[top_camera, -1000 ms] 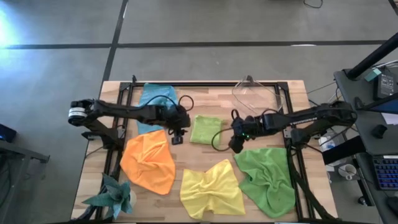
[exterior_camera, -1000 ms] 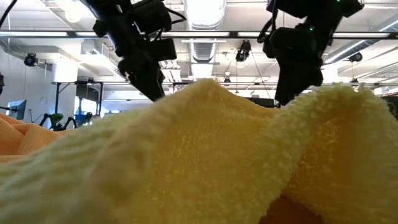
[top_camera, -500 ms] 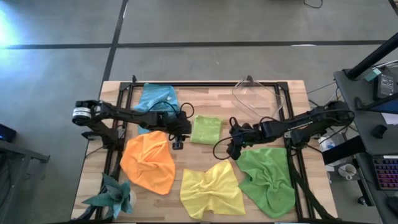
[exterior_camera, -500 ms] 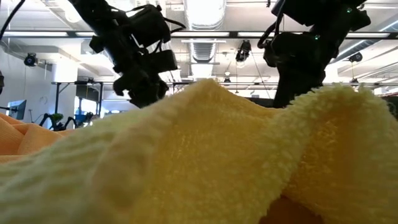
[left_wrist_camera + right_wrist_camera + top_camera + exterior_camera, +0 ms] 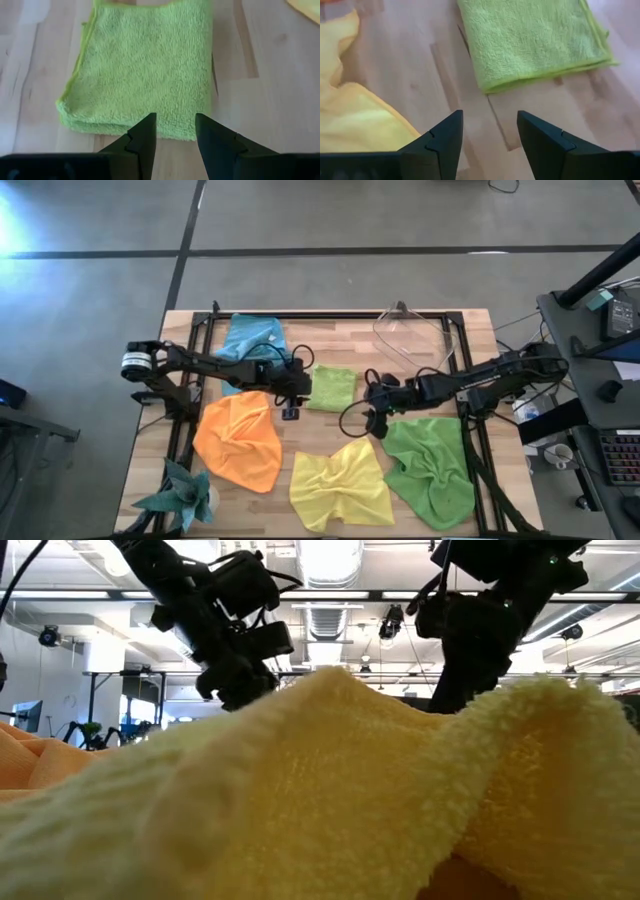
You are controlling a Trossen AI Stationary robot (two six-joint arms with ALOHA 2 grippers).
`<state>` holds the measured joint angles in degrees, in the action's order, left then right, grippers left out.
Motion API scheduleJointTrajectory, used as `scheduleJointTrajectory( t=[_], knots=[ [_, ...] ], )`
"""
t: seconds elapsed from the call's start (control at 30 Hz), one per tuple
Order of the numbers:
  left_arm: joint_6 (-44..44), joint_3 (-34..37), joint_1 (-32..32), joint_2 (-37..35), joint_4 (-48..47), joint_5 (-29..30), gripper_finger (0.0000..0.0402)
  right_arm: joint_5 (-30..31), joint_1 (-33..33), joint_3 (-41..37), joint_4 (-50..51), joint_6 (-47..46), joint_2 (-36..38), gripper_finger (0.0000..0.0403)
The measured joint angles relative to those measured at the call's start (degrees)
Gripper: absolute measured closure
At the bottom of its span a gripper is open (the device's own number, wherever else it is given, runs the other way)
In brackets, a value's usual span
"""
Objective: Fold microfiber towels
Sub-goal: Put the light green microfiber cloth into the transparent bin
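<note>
On the near edge of the bench (image 5: 470, 320) three towels lie open and crumpled, so none of them is folded yet: the yellow towel (image 5: 340, 485) in the middle, the darker green towel (image 5: 432, 468) at its right, and the orange towel (image 5: 240, 438) at the left, a little farther. At the near left corner stands a teal spiky ornament (image 5: 185, 495), which is not part of the job.

In the middle of the bench lies the lime green towel (image 5: 332, 388). It is folded into a small neat rectangle with several layers, so I judge this one finished. The left tool (image 5: 175, 131) is just at its left edge, fingers partly apart and holding nothing. The right tool (image 5: 487, 132) is at its right side, over bare wood between the lime and the yellow towel, fingers partly apart and also empty.

At the far left lies the blue towel (image 5: 252, 340), half hidden under the left arm; whether it is folded I cannot tell. So one towel seems done and at least three remain.
</note>
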<state>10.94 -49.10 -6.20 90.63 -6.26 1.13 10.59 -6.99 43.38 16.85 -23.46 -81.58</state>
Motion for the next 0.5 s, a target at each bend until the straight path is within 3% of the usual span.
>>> scheduleJointTrajectory(
  t=[0.33,0.5],
  knots=[
    [6.30,-0.16,1.24,3.21,1.16,-0.85,0.0281,0.05,0.92,-0.50,-8.15,14.53,-0.83,0.0216],
    [6.01,-0.34,2.51,3.19,1.36,-0.92,0.0281,0.02,1.34,-0.12,-10.22,15.74,-4.42,0.0204]
  ],
)
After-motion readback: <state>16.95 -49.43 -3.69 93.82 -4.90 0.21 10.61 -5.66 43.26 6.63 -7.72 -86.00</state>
